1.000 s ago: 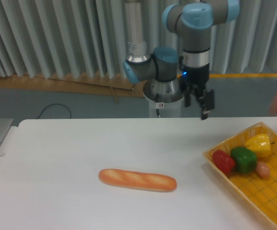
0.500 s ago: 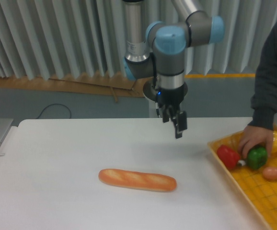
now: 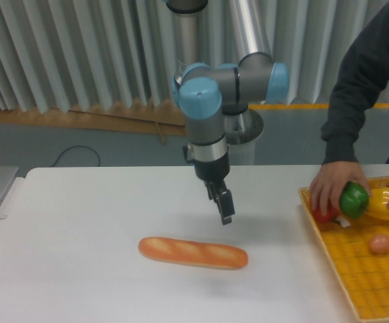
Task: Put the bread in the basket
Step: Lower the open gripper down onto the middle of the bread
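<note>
The bread (image 3: pixel 193 252) lies flat mid-worktop (image 3: pixel 80 229), free to be gripped from above. The tool (image 3: pixel 225 214) hangs well above it at 1 o'clock, holding nothing; its gap I cannot tell. The basket (image 3: pixel 329 259) sits at 3 o'clock, a person's hand (image 3: pixel 330 188) shifting peppers (image 3: pixel 354 199), perhaps making room.

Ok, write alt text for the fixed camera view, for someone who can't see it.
A robot arm's end effector hangs well above a long baguette-like bread lying on a white table, not touching it. At the right edge, a person's hands reach into a yellow mesh basket holding a green pepper, a yellow pepper, a red one and a small pinkish item.
</note>
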You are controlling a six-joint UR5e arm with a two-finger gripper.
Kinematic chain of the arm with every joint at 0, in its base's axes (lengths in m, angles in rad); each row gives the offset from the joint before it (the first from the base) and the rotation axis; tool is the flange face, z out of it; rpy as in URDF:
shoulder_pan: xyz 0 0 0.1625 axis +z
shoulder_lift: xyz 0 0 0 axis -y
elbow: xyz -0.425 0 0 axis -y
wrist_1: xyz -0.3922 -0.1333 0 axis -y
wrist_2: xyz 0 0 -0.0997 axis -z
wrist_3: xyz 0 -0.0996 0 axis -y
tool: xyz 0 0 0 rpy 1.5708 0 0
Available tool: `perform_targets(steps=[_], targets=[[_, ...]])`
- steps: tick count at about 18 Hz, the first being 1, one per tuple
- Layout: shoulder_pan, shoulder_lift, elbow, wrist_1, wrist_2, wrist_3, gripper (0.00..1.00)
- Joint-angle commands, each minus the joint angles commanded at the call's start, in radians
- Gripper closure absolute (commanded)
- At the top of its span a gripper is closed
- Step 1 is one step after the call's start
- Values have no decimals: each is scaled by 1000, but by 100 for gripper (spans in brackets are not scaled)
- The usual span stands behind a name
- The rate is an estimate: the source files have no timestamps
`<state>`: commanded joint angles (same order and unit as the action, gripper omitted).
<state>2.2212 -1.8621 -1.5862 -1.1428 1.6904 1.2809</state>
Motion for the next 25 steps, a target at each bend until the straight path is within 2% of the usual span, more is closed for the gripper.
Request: perform_targets(steps=[5, 8, 12, 17, 25], targets=[[-2, -25, -6, 3, 2, -2, 0], [-5, -68, 6, 8, 47, -5, 0], [-24, -112, 9, 15, 48, -38, 0], [-64, -192, 38, 64, 52, -80, 0], [-101, -197, 17, 63, 81, -95, 0]])
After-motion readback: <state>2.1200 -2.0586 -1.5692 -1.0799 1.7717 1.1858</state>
